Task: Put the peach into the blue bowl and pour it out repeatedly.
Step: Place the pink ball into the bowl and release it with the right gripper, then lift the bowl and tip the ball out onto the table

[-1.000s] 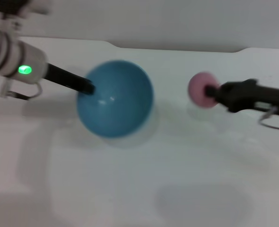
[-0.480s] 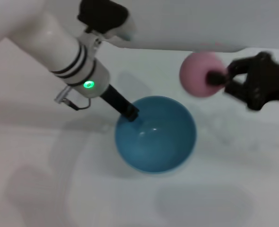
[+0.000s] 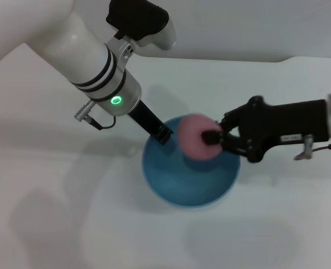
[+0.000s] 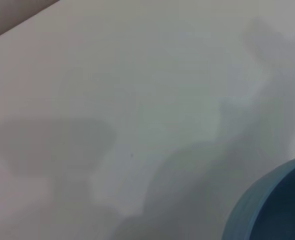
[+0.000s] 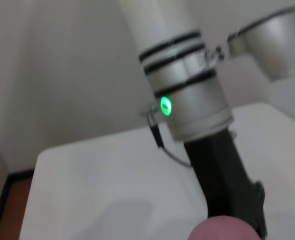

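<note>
White table (image 3: pixel 70 224), pale wall behind; shadows only, no clutter.

Left gripper (image 3: pixel 161 133) pinched shut on far-left rim of blue bowl (image 3: pixel 177 190), bowl upright on table. Right gripper (image 3: pixel 213 138) clamped on peach (image 3: pixel 192 141), held just above bowl opening, near left fingers.

Step in hand, as judged: drop peach in.
- Centre peach over bowl middle, away from left fingers.
- Lower before releasing, else bounce-out risk.
- Left grip steady, bowl level.

Obstacle: 2 grippers close together over rim; collision possible. Nothing else in way.
</note>
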Motion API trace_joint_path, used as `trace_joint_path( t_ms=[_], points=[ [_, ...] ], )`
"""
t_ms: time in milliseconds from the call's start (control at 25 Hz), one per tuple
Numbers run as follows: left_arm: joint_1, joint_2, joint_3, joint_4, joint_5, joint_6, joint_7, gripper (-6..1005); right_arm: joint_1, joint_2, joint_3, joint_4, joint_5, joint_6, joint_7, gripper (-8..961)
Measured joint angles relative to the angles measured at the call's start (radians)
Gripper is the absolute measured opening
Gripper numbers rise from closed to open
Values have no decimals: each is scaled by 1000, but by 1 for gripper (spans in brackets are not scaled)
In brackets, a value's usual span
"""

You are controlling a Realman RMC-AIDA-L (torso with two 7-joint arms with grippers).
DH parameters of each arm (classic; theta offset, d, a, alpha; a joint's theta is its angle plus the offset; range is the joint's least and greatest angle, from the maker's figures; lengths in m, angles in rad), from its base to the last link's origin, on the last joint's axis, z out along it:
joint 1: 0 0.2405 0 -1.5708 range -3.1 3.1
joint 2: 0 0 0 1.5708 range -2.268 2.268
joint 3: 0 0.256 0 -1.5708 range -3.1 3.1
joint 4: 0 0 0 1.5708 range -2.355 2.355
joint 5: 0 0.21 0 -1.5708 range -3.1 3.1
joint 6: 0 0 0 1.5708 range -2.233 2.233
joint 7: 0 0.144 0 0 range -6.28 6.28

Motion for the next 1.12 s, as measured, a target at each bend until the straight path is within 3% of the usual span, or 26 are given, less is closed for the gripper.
trace_joint_path(
  t_ms=[120,400,680,840,1120],
  points=[
    [-4,0,1,0,-5,2,0,-2,40,-1,-72,0,-86,35,100,158],
    [-5,1,2,0,-5,-1,-1,-1,86,-1,-132,4,-144,43,197,171],
    [-4,1,3,0,-3,-2,-1,-2,78,2,-129,-2,-154,81,233,446],
    [6,3,3,0,0,-34,-1,-2,63,1,-56,-5,-155,99,281,590],
    [55,9,-10,8,-2,-170,10,-2,-7,-1,167,51,-136,143,399,589]
  ],
)
